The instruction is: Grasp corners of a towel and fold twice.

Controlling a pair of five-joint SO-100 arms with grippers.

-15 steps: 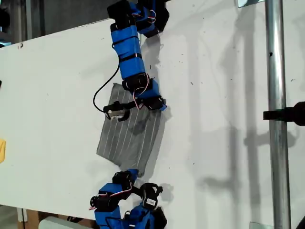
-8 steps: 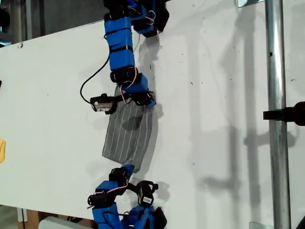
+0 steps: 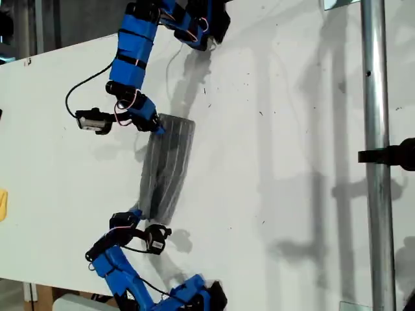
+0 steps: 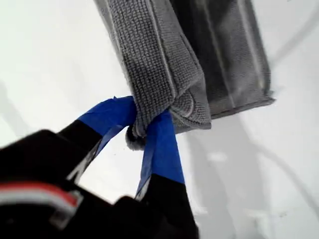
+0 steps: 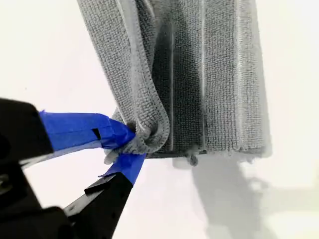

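Note:
The grey striped towel [image 3: 170, 162] lies on the white table [image 3: 292, 129], folded into a narrow strip. In the exterior view one blue arm reaches down from the top, its gripper [image 3: 154, 124] at the towel's upper corner. Another arm reaches up from the bottom, its gripper [image 3: 134, 215] at the lower corner. The wrist views do not show which arm is which. My first gripper [image 4: 144, 124] is shut on a bunched corner of the towel [image 4: 149, 50]. My second gripper [image 5: 127, 144] is also shut on a towel [image 5: 209, 74] corner, with folded layers hanging beside it.
A metal pole [image 3: 375, 194] with a black clamp [image 3: 389, 155] runs down the exterior view's right. A yellow object [image 3: 2, 204] sits at that view's left edge. A black cable [image 3: 78, 91] loops beside the upper arm. The table's edge runs along the top left.
Both grippers have swung toward the exterior view's left, carrying their corners. The towel has gone from a wide, nearly flat sheet to a narrow folded strip.

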